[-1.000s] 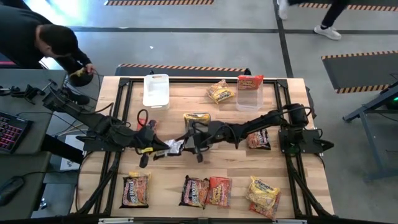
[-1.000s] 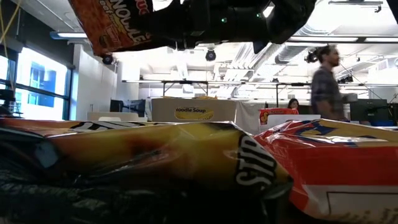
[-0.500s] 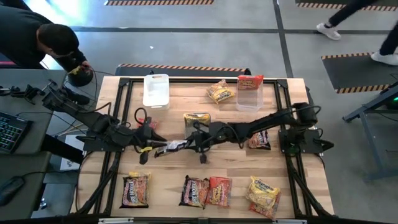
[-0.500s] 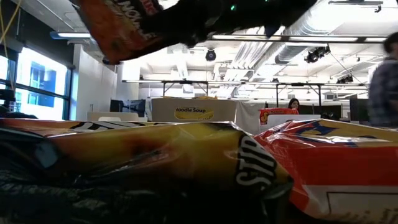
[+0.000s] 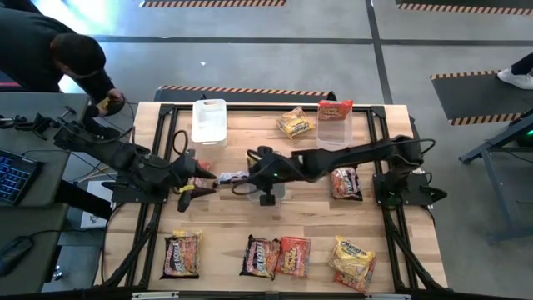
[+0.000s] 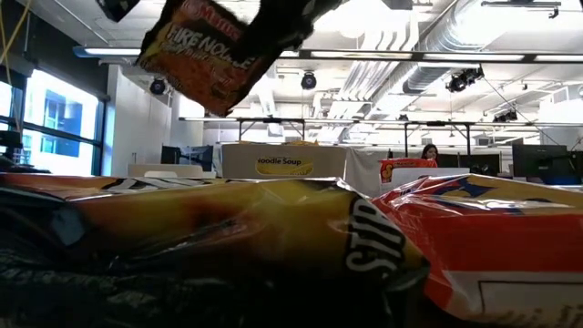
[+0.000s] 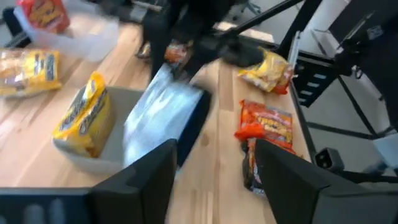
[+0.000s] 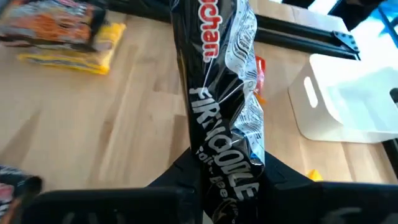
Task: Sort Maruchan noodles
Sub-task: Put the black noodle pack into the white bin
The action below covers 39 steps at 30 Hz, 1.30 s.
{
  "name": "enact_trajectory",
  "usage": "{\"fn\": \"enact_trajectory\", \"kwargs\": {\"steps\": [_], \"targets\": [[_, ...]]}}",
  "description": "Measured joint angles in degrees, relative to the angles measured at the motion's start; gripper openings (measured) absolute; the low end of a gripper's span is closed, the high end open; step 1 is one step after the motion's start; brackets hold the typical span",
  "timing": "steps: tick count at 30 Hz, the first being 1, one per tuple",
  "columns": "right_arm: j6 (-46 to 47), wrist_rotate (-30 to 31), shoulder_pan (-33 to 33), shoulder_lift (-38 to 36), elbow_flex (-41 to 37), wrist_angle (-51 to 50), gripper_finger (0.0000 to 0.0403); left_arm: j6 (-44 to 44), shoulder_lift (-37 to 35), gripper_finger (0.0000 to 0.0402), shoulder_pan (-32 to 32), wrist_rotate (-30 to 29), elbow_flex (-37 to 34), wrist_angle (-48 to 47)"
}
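1. High view, looking straight down on a wooden counter (image 5: pixel 250 221). Two dark arms meet just left of the frame's centre, with a dark Fire Noodle packet (image 5: pixel 231 177) between them, lifted off the wood.
2. What changed: a second ago the left jaws were pinching this packet while the right jaws closed in. Now the left jaws stand apart and empty just left of the packet. The right jaws are clamped on its other end.
3. The right wrist view confirms this. The black packet (image 8: pixel 227 112) runs up from between that arm's two fingers. In the left wrist view the packet's silvery back (image 7: pixel 163 115) hangs ahead of the spread fingers, apart from them.
4. In the low view the packet (image 6: pixel 205 55) hangs tilted at the upper left, high above the packets in the foreground.
5. The other noodles lie well apart. Six packets (image 5: pixel 260 257) sit along the bottom edge and one (image 5: pixel 346 183) right of centre. A yellow one (image 5: pixel 293 122) lies at upper centre, and a red one stands in a clear bin (image 5: pixel 335 132) beside it. A white bin (image 5: pixel 208 125) sits at upper left.
6. Meaning for the task: the hand-over looks complete, so the right arm likely carries the packet on. Which bin takes it, I cannot tell.
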Motion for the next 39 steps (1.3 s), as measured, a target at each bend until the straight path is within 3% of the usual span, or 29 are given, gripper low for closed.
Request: {"fn": "enact_trajectory", "kwargs": {"steps": [7,11,17,26,33,39], "targets": [[0.7,-5.7,-3.1,5.9,5.3,-0.7,0.0053,5.1,4.1,0.0249,1.1,-0.6,5.3,-8.7],[0.8,-5.9,-4.0,8.2,6.8,0.3,0.0053,6.2,7.7,0.0257,2.9,-0.5,6.6,-12.7],[0.4,-6.1,-4.2,10.0,9.3,-0.7,0.0053,9.2,14.6,0.0260,5.0,-0.5,10.3,-14.0],[-0.7,-6.1,-4.2,10.0,9.5,0.1,0.0053,16.1,24.9,0.0260,6.5,-4.5,19.2,-23.1],[-0.7,-6.0,-3.4,10.0,9.5,0.5,0.0053,16.5,31.5,0.0260,8.1,-3.8,20.9,-26.7],[-0.4,-6.7,-2.7,10.1,9.4,0.7,0.0053,14.1,32.8,0.0250,8.1,-6.2,21.2,-28.4]]}}
